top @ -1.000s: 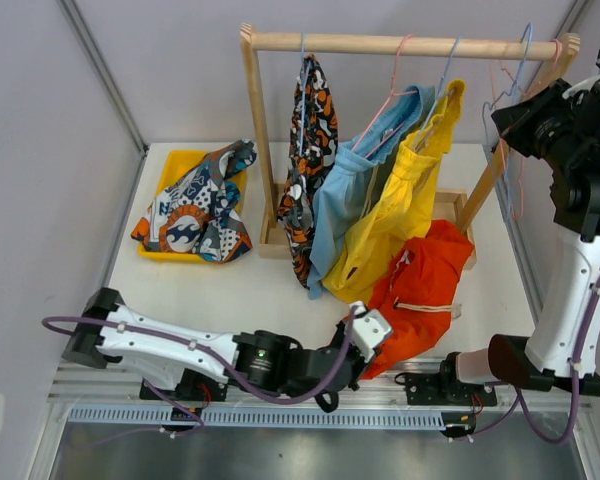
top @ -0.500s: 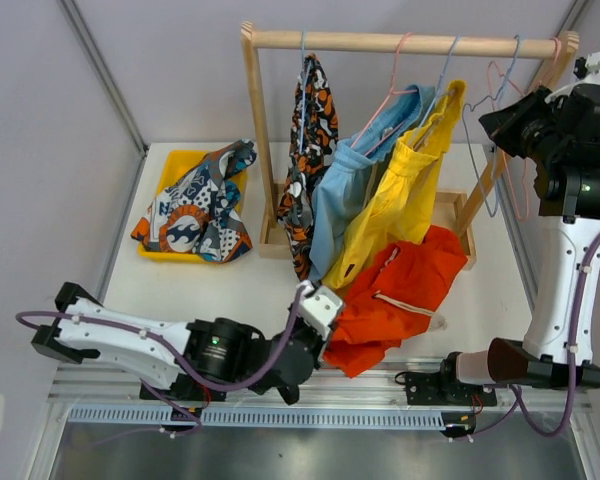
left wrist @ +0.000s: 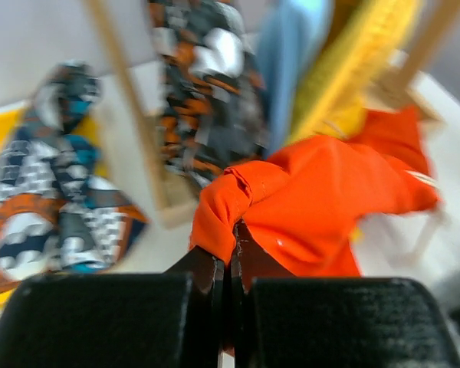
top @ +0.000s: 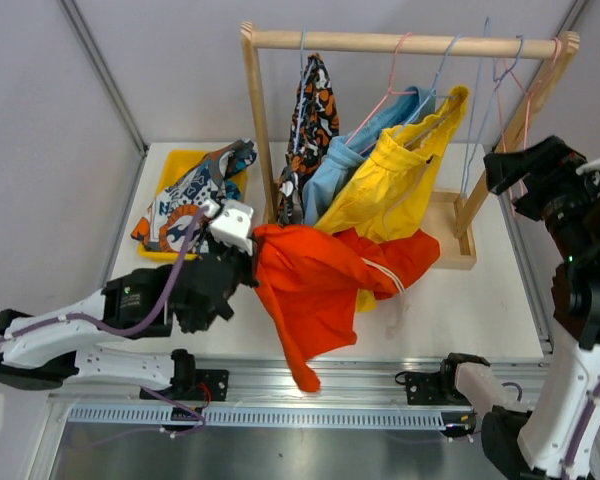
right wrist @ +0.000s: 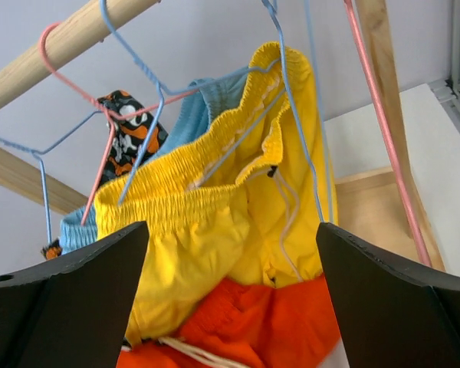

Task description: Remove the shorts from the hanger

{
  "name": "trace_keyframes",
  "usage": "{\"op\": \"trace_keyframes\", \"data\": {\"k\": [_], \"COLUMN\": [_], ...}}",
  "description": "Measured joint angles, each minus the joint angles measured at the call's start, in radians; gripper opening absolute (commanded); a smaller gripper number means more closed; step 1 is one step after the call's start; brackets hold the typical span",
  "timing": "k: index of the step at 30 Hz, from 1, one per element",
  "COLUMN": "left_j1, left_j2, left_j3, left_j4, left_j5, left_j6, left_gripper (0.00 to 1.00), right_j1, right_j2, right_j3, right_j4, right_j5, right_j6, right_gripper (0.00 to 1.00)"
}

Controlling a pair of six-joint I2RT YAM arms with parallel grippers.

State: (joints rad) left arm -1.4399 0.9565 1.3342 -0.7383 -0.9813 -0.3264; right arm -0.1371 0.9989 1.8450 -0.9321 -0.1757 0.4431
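Observation:
My left gripper [top: 246, 243] is shut on a bunched edge of the red-orange shorts [top: 320, 280], which stretch from it across the table towards the rack. In the left wrist view the fabric [left wrist: 322, 192] is pinched between the shut gripper [left wrist: 231, 239]. Yellow shorts [top: 395, 180], light blue shorts [top: 348, 160] and blotch-print shorts [top: 310, 125] hang on wire hangers from the wooden rail [top: 400, 43]. My right gripper [top: 520, 168] is open to the right of the rack, holding nothing. The right wrist view shows that gripper [right wrist: 230, 264] facing the yellow shorts [right wrist: 215, 222].
A yellow tray [top: 175, 162] at the back left holds dark blue printed shorts [top: 195, 205]. Empty blue and pink hangers [top: 500, 85] dangle at the rail's right end. The rack's wooden base [top: 450, 235] stands behind the orange fabric.
The left gripper has dragged the red-orange shorts from the front centre leftwards, up to beside the tray. The right gripper has opened, let go of the hanger and stayed at about the same height.

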Motion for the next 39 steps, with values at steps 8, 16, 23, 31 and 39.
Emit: {"op": "trace_keyframes", "data": {"k": [8, 16, 23, 31, 39], "left_j1": [0.549, 0.917, 1.081, 1.175, 1.240], "left_j2": [-0.006, 0.248, 0.510, 0.746, 0.802], "left_j3": [0.190, 0.668, 1.004, 1.165, 1.023], "left_j4": [0.019, 0.018, -0.002, 0.056, 0.147], "left_j5": [0.145, 0.242, 0.312, 0.448, 0.529], "left_j6": [0.208, 0.278, 0.290, 0.290, 0.225], "left_gripper": [0.00, 0.00, 0.00, 0.00, 0.00], "right_j1": [0.000, 0.000, 0.000, 0.000, 0.007], "right_j2": [-0.179, -0.201, -0.242, -0.260, -0.262], "right_j3": [-0.125, -0.222, -0.315, -0.406, -0.449], "right_j4": [-0.061, -0.083, -0.079, -0.050, -0.021], "right_j5": [0.037, 0.036, 0.024, 0.002, 0.002], "right_j6": [-0.015, -0.015, -0.014, -0.015, -0.019], "right_gripper": [0.99, 0.99, 0.99, 0.99, 0.99]}}
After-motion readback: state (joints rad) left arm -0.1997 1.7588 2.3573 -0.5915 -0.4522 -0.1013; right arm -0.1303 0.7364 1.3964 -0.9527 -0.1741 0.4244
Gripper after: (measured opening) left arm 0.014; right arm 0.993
